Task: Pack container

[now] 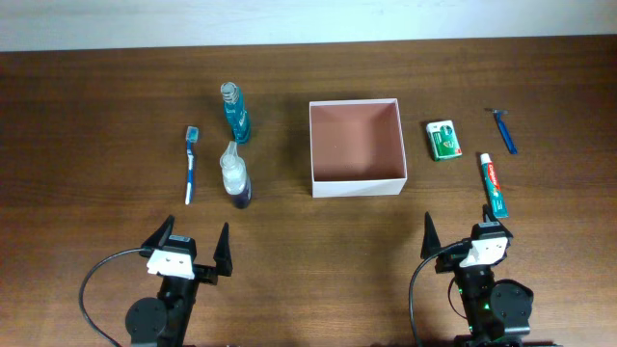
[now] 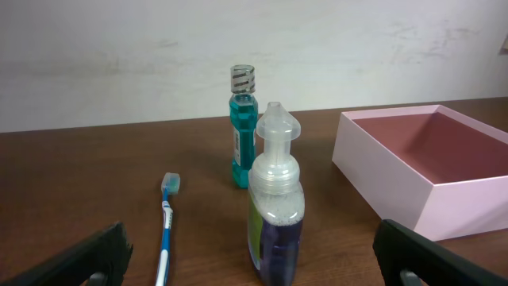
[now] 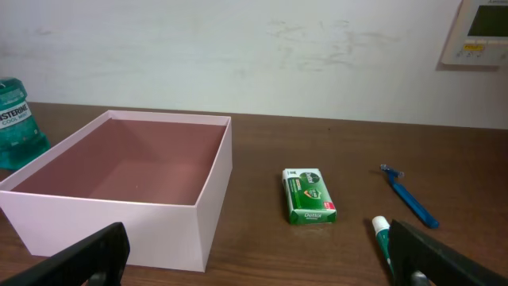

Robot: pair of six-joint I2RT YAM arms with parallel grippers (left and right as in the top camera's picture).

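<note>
**A:** Where is the container, and what is it like?

**B:** The container [image 1: 357, 189] sits at the middle of a dark wooden surface [image 1: 96, 116]. It is square, shallow and topless, with thin white walls and a matte pinkish-brown inside. Nothing is in it.

**A:** How would it handle?

**B:** It looks like light card. It seems stiff enough to keep its corners, but a wall would probably flex or dent under a hard pinch. It may also slide on the smooth wood if nudged. If it needs steadying, I would take the top edge of a side wall, one finger inside and one outside.

**A:** And the arms?

**B:** The left end effector [image 1: 197, 231] and the right end effector [image 1: 465, 231] are both at the near edge. Their fingers are spread wide and hold nothing.

**A:** What lies around the box?

**B:** To its left are three things:
- a slim, rigid blue and white toothbrush [image 1: 191, 166], lying flat
- an upright teal mouthwash bottle [image 1: 234, 113] of hard clear plastic
- a rounded pump bottle [image 1: 235, 175] with dark purple liquid

To its right are three more:
- a small flat-sided green packet [image 1: 442, 140], near the box
- a thin blue razor [image 1: 503, 129]
- a soft-looking toothpaste tube [image 1: 493, 183], the item closest to the right end effector

None of these touches the box.
</note>
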